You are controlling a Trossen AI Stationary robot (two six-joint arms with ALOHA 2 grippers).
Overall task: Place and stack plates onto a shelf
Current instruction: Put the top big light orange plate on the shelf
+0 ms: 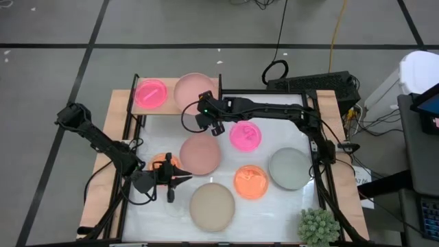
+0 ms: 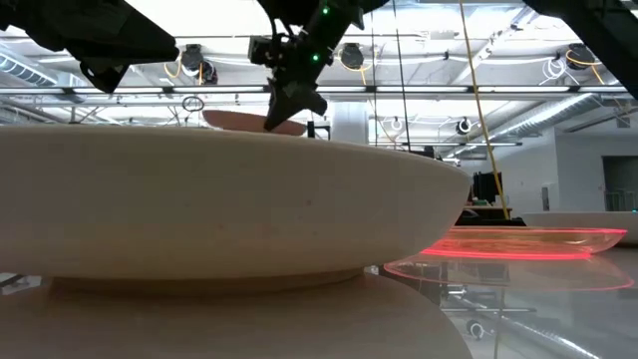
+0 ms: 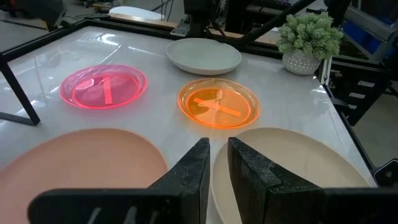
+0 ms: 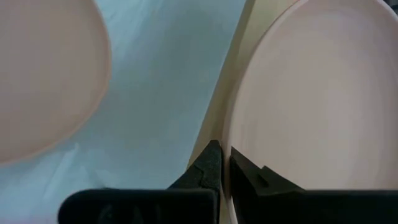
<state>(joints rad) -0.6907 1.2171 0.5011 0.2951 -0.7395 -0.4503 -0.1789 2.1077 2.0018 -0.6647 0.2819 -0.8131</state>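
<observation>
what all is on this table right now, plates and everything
neon pink plates: 2, one on shelf, one mid-table
orange plates: 2, one by left claw, one mid-table
dusty-pink plates: 2, one on shelf, one mid-table
grey plate: 1, right side
beige plate: 1, near edge
shelf: 1, light wood, left corner
plant: 1, green, right corner
left claw: dark, between dusty-pink and beige plates
right claw: dark, gripping the shelf's dusty-pink plate rim
</observation>
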